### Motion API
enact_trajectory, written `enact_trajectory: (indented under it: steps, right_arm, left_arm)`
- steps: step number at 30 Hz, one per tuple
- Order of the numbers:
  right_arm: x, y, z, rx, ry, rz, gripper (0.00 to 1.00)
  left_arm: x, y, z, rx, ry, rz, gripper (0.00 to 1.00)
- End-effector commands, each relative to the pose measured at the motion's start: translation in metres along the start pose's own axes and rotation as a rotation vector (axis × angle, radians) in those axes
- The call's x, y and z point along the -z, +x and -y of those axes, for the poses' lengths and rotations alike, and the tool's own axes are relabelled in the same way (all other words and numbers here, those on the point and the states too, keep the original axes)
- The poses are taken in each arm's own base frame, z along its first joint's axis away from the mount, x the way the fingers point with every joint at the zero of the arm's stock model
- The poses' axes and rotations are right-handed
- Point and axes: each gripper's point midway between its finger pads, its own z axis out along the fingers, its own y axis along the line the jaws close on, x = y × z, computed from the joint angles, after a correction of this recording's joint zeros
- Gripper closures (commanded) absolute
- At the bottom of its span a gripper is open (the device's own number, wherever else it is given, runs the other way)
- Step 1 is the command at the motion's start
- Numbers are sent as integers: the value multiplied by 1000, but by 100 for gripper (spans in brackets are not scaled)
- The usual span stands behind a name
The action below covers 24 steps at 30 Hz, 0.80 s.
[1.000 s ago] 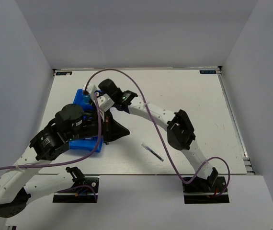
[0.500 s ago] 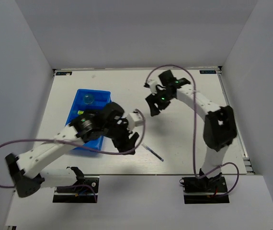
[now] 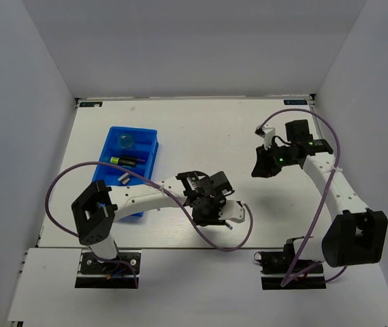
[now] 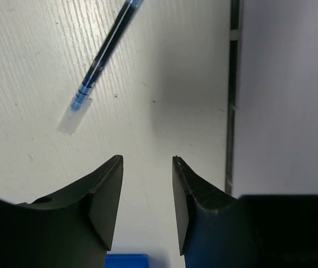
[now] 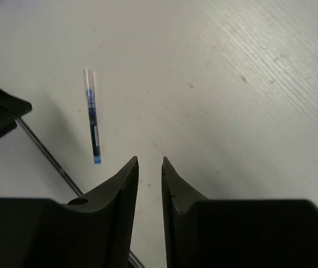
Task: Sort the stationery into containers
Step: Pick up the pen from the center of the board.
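Ahead of left gripper, jaws spread and empty, lies a thin dark-blue plastic pen; right gripper jaws nearly touching, empty. Risk: flat, skewed pen rolls when pinched.

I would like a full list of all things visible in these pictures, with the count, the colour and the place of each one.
table: one, white, under everything
tray: one, bright blue, divided into compartments, left part of the table
jar: one, round, teal, far compartment of the tray
highlighter: at least one, black with a yellow cap, the compartment just nearer than the jar's
pen: one, thin, dark blue, flat on the bare table near its front edge
cables: two, purple, one along each arm
left end effector: one, black, open and empty, above the table close to the pen
right end effector: one, black, only narrowly open, empty, above the right part of the table
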Motion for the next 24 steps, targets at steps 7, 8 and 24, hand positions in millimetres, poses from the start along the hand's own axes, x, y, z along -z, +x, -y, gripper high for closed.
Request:
enact_trajectory:
  steps: [7,8,24]
  right_arm:
    - [33,-18,21,-87,61,156,66]
    - [39,-17,30,-116,82,171,65]
    - [55,-14,27,-178,-3,242,65]
  left_arm:
    - [-34,-30,-31,-169,-101,132,45]
    - [-34,-39,-34,-180,-109,161,45]
    - [-74,-53,-45,-189,-50,128,45]
